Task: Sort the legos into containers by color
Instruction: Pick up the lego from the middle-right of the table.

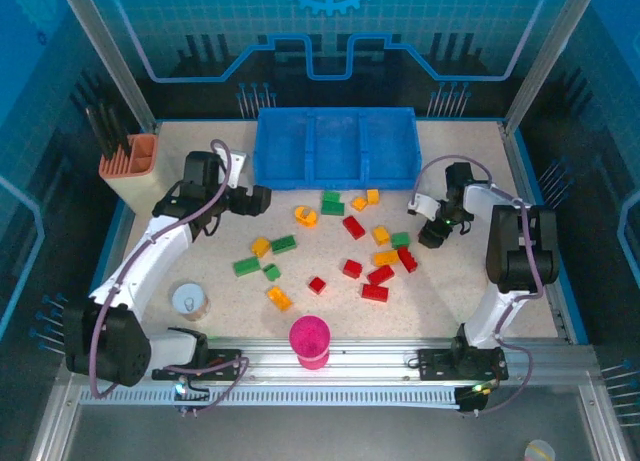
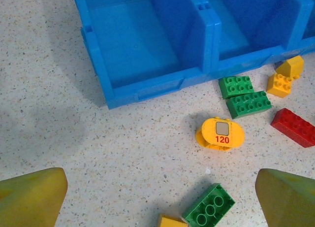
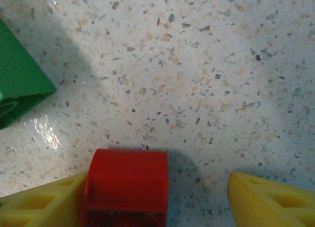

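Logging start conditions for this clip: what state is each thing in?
Blue tray: all three compartments empty.
Legos: loose on the table, unsorted.
Left gripper: open, holding nothing.
Right gripper: open, red brick between its fingers.
Pink cup: upright.

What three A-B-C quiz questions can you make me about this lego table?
1. Where does the blue tray stand? A. at the far edge of the table B. beside the arm bases C. on a shelf
2. What colour is the piece marked 120? A. red B. green C. orange-yellow
3. What lies in the tray's compartments? A. nothing B. red legos C. a cup
Answers: 1 A, the top view shows it at the far side; 2 C, the left wrist view shows it orange-yellow; 3 A, all three floors are bare blue.
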`<state>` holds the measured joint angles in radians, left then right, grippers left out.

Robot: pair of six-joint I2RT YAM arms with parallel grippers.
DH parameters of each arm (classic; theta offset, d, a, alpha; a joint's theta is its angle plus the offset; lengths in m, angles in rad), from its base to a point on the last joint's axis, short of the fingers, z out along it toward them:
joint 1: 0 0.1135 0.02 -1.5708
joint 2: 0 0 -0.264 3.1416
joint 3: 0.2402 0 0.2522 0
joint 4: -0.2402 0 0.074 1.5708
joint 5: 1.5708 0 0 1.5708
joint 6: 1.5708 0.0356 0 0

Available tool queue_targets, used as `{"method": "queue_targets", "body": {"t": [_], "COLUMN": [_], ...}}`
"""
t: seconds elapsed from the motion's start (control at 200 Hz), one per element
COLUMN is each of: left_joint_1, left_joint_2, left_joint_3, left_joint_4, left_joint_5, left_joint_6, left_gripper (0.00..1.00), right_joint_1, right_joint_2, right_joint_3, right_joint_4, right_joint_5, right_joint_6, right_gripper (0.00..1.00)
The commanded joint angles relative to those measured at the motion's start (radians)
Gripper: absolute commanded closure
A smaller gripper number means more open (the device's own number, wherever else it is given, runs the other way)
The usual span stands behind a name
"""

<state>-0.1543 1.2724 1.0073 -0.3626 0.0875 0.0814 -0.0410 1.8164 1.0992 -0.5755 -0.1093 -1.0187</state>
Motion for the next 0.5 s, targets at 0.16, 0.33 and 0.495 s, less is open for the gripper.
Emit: {"method": "queue_targets", "body": {"t": [0.16, 0.33, 0.495], "left_joint_1": [0.002, 0.002, 0.002], "left_joint_2": [0.003, -0.004, -0.011], "left_joint_3": [0.038, 0.043, 0.044], "left_joint_4": [-0.024, -0.024, -0.028], "left_joint_5": [0.018, 0.01, 0.019], "left_joint_6": [0.021, 0.026, 0.026], "left_gripper": [0.01, 0.01, 0.01], "right_joint_1": [-0.011, 0.006, 0.051], "right_joint_2": [0.028, -0.071, -0.151], "right_joint_3": [-0.008, 0.051, 0.183], "right_joint_4": [0.027, -0.005, -0.095], "right_joint_5": [0.068, 0.058, 0.048], "right_joint_6": [-0.013, 0.081, 0.161], "right_gripper": [0.65, 0.73, 0.74]}}
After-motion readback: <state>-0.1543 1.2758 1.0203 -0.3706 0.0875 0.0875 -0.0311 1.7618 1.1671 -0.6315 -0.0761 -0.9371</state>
